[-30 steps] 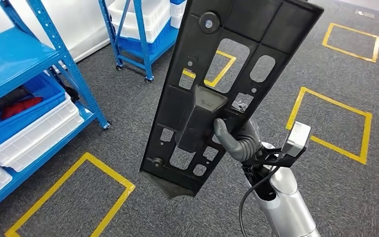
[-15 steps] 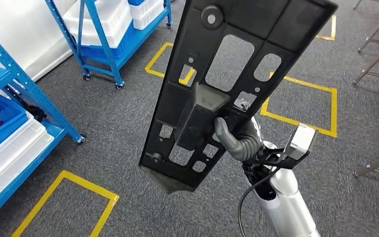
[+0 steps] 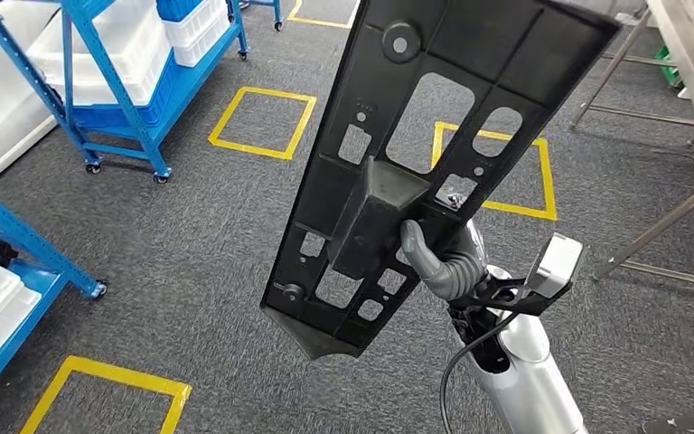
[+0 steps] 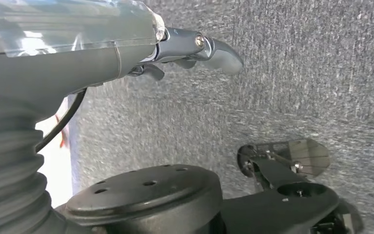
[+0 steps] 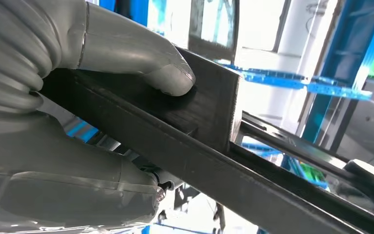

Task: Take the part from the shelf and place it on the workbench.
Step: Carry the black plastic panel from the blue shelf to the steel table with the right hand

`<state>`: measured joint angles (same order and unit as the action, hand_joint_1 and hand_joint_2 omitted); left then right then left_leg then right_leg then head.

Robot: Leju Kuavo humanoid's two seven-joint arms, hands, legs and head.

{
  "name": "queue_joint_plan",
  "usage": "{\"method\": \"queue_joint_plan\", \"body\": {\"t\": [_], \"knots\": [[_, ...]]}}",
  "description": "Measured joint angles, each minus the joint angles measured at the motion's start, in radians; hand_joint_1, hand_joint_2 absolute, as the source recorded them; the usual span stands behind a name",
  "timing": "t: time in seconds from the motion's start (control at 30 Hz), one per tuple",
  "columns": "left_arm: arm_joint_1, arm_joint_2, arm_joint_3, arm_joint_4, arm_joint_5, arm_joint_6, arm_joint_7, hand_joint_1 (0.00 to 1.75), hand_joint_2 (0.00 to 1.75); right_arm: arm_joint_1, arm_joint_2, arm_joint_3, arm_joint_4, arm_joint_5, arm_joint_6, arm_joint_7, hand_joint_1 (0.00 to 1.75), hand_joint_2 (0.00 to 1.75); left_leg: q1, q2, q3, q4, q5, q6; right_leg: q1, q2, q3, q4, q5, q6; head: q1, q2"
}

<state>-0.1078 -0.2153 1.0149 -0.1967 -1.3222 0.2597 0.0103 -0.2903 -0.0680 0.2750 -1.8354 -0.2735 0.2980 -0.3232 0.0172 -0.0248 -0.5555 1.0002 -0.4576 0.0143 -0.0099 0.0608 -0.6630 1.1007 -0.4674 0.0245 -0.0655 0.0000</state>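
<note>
The part is a long black plastic panel with several cutouts, standing tilted in front of me in the head view. My right hand grips the raised block near its middle, thumb on the front face. In the right wrist view, the grey thumb presses on the part's dark block. A grey table edge on metal legs, likely the workbench, stands at the far right. My left hand hangs over the carpet and holds nothing, its fingers loosely extended.
Blue shelf racks with white bins stand at the back left, and another blue rack post is at the near left. Yellow tape squares mark the grey carpet. Open floor lies between the racks and the table.
The whole view has swung to the right: the racks slid left and the metal-legged table came in at the right. The part stays in my right hand's grip.
</note>
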Motion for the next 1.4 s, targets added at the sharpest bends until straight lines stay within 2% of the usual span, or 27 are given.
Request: {"method": "queue_joint_plan", "body": {"t": [0.03,0.07,0.1,0.13,0.17,0.23,0.3,0.33,0.43,0.5,0.57,0.6,0.63,0.67,0.73,0.8,0.87,0.93,1.0,1.07,1.13,1.17,1.2,1.23,1.3,1.37,1.4], "knots": [[0.001,0.0,0.0,0.0,-0.002,-0.001,0.004,0.0,1.75,0.003,-0.002,-0.001,-0.001,0.0,-0.001,0.0,1.75,1.75,-0.002,0.013,0.002,-0.002,0.0,0.002,0.001,-0.03,-0.032,0.063,-0.031,0.004,0.0,0.0],[0.002,0.001,0.0,0.0,-0.004,-0.003,0.007,0.0,1.75,0.006,-0.002,-0.002,-0.001,0.0,-0.003,0.0,1.75,1.75,-0.004,0.027,0.002,-0.002,-0.001,0.004,-0.001,-0.046,-0.067,0.132,-0.061,0.007,0.0,0.0],[0.003,0.002,0.0,0.0,-0.006,-0.004,0.009,0.0,1.75,0.012,-0.003,-0.003,-0.001,0.001,-0.005,0.0,1.75,1.75,-0.006,0.041,0.002,-0.002,-0.003,0.004,-0.004,-0.053,-0.096,0.186,-0.078,0.01,0.0,0.0],[0.004,0.002,0.0,0.0,-0.008,-0.006,0.008,0.0,1.75,0.019,-0.003,-0.003,-0.001,0.002,-0.007,0.0,1.75,1.75,-0.006,0.054,0.003,-0.002,-0.005,0.004,-0.006,-0.056,-0.107,0.207,-0.076,0.012,0.0,0.0],[0.005,0.002,0.0,0.0,-0.008,-0.007,0.006,0.0,1.75,0.025,-0.004,-0.003,-0.001,0.003,-0.008,0.0,1.75,1.75,-0.007,0.066,0.005,-0.002,-0.007,0.003,-0.008,-0.059,-0.098,0.186,-0.057,0.013,0.0,0.0],[0.006,0.002,0.0,0.0,-0.009,-0.008,-0.009,0.0,1.75,0.031,-0.005,-0.004,-0.003,0.005,-0.008,0.001,1.75,1.75,-0.007,0.088,0.011,-0.002,-0.012,-0.002,-0.008,-0.08,-0.026,0.05,0.008,0.011,0.0,0.0],[0.007,0.002,0.0,0.0,-0.007,-0.007,-0.029,0.0,1.75,0.031,-0.006,-0.004,-0.008,0.005,-0.007,0.001,1.75,1.75,-0.011,0.103,0.017,-0.002,-0.019,-0.012,-0.001,-0.108,0.034,-0.061,0.042,0.002,0.0,0.0],[0.009,0.002,0.0,0.0,-0.006,-0.006,-0.04,0.0,1.75,0.031,-0.006,-0.004,-0.01,0.006,-0.005,0.001,1.75,1.75,-0.012,0.109,0.019,-0.002,-0.021,-0.017,0.003,-0.113,0.044,-0.081,0.043,-0.004,0.0,0.0],[0.009,0.001,0.0,0.0,-0.002,-0.001,-0.07,0.0,1.75,0.03,-0.006,-0.004,-0.012,0.007,0.006,0.002,1.75,1.75,-0.011,0.125,0.028,-0.001,-0.031,-0.035,0.007,-0.088,0.046,-0.087,0.041,-0.025,0.0,0.0],[0.008,0.0,0.0,0.0,0.002,0.002,-0.087,0.0,1.75,0.023,-0.005,-0.004,-0.014,0.008,0.012,0.003,1.75,1.75,-0.007,0.095,0.01,0.049,-0.066,-0.044,0.003,-0.071,0.052,-0.093,0.043,-0.039,0.0,0.0],[0.008,-0.002,0.0,0.0,0.007,0.004,-0.098,0.0,1.75,0.016,-0.003,-0.003,-0.015,0.01,0.015,0.005,1.75,1.75,-0.006,0.051,-0.055,0.18,-0.127,-0.046,0.004,-0.053,0.054,-0.094,0.043,-0.048,0.0,0.0],[0.006,-0.003,0.0,0.0,0.01,0.004,-0.1,0.0,1.75,0.014,-0.002,-0.003,-0.015,0.011,0.017,0.007,1.75,1.75,-0.006,0.04,-0.091,0.249,-0.151,-0.046,0.006,-0.043,0.054,-0.094,0.043,-0.05,0.0,0.0],[0.003,-0.003,0.0,0.0,0.011,0.004,-0.1,0.0,1.75,0.014,-0.001,-0.003,-0.014,0.012,0.019,0.009,1.75,1.75,-0.007,0.036,-0.115,0.292,-0.157,-0.045,0.008,-0.031,0.055,-0.093,0.042,-0.051,0.0,0.0],[0.001,-0.004,0.0,0.0,0.011,0.004,-0.097,0.0,1.75,0.012,-0.001,-0.003,-0.014,0.013,0.021,0.011,1.75,1.75,-0.007,0.034,-0.121,0.297,-0.143,-0.044,0.009,-0.018,0.055,-0.091,0.042,-0.051,0.0,0.0],[0.002,-0.004,0.0,0.0,0.012,0.004,-0.084,0.0,1.75,0.005,0.0,-0.003,-0.014,0.015,0.024,0.015,1.75,1.75,-0.007,0.017,-0.082,0.194,-0.068,-0.037,0.009,0.011,0.056,-0.087,0.041,-0.05,0.0,0.0],[0.008,-0.004,0.002,0.0,0.014,0.004,-0.072,0.0,1.75,-0.007,0.001,-0.003,-0.014,0.016,0.026,0.018,1.75,1.75,-0.005,-0.025,-0.032,0.068,-0.015,-0.029,0.008,0.038,0.05,-0.078,0.04,-0.043,0.0,0.0],[0.01,-0.005,0.005,0.0,0.017,0.003,-0.063,0.0,1.75,-0.017,0.001,-0.003,-0.012,0.016,0.027,0.019,1.75,1.75,-0.007,-0.045,-0.014,0.022,-0.011,-0.023,0.004,0.059,0.041,-0.075,0.042,-0.03,0.0,0.0],[0.007,-0.007,0.007,0.0,0.021,0.003,-0.055,0.0,1.75,-0.021,0.002,-0.003,-0.011,0.017,0.029,0.02,1.75,1.75,-0.007,-0.026,-0.008,0.01,-0.006,-0.012,0.0,0.067,0.037,-0.077,0.045,-0.017,0.0,0.0],[0.007,-0.009,0.009,0.0,0.025,0.004,-0.05,0.0,1.75,-0.031,0.002,-0.002,-0.009,0.016,0.033,0.02,1.75,1.75,-0.006,-0.003,0.0,-0.004,0.001,0.001,0.003,0.024,0.019,-0.04,0.021,-0.007,0.0,0.0],[0.01,-0.01,0.01,0.0,0.027,0.004,-0.048,0.0,1.75,-0.041,0.002,-0.002,-0.005,0.017,0.039,0.02,1.75,1.75,-0.007,0.022,0.003,-0.011,0.003,0.008,0.003,-0.033,-0.035,0.069,-0.035,-0.001,0.0,0.0],[0.013,-0.01,0.012,0.0,0.029,0.004,-0.05,0.0,1.75,-0.043,0.002,-0.001,0.0,0.028,0.042,0.015,1.75,1.75,-0.008,0.048,0.003,-0.011,0.001,0.008,-0.004,-0.051,-0.091,0.177,-0.071,0.007,0.0,0.0],[0.014,-0.01,0.014,0.0,0.031,0.004,-0.053,0.0,1.75,-0.042,0.001,-0.001,0.001,0.043,0.041,0.008,1.75,1.75,-0.008,0.06,0.004,-0.011,0.0,0.007,-0.007,-0.055,-0.097,0.186,-0.063,0.01,0.0,0.0],[0.014,-0.01,0.015,0.0,0.032,0.004,-0.056,0.0,1.75,-0.04,0.001,-0.001,0.0,0.064,0.039,-0.002,1.75,1.75,-0.008,0.072,0.006,-0.011,-0.003,0.006,-0.011,-0.061,-0.082,0.157,-0.039,0.012,0.0,0.0],[0.015,-0.011,0.016,0.0,0.032,0.004,-0.06,0.0,1.75,-0.035,0.0,-0.002,-0.007,0.089,0.036,-0.013,1.75,1.75,-0.008,0.083,0.009,-0.011,-0.006,0.003,-0.012,-0.074,-0.049,0.095,-0.006,0.013,0.0,0.0],[0.016,-0.011,0.017,0.0,0.032,0.004,-0.065,0.0,1.75,-0.017,-0.001,-0.003,-0.036,0.141,0.03,-0.035,1.75,1.75,-0.012,0.1,0.017,-0.009,-0.014,-0.007,-0.007,-0.126,0.02,-0.035,0.037,0.006,0.0,0.0],[0.017,-0.011,0.017,0.0,0.028,0.003,-0.067,0.0,1.75,0.017,-0.004,-0.005,-0.081,0.195,0.03,-0.057,1.75,1.75,-0.016,0.116,0.024,-0.008,-0.023,-0.02,0.004,-0.147,0.044,-0.084,0.04,-0.008,0.0,0.0],[0.017,-0.011,0.017,0.0,0.024,0.002,-0.066,0.0,1.75,0.039,-0.006,-0.005,-0.104,0.224,0.032,-0.07,1.75,1.75,-0.017,0.126,0.028,-0.008,-0.027,-0.026,0.007,-0.133,0.043,-0.084,0.039,-0.015,0.0,0.0]]}}
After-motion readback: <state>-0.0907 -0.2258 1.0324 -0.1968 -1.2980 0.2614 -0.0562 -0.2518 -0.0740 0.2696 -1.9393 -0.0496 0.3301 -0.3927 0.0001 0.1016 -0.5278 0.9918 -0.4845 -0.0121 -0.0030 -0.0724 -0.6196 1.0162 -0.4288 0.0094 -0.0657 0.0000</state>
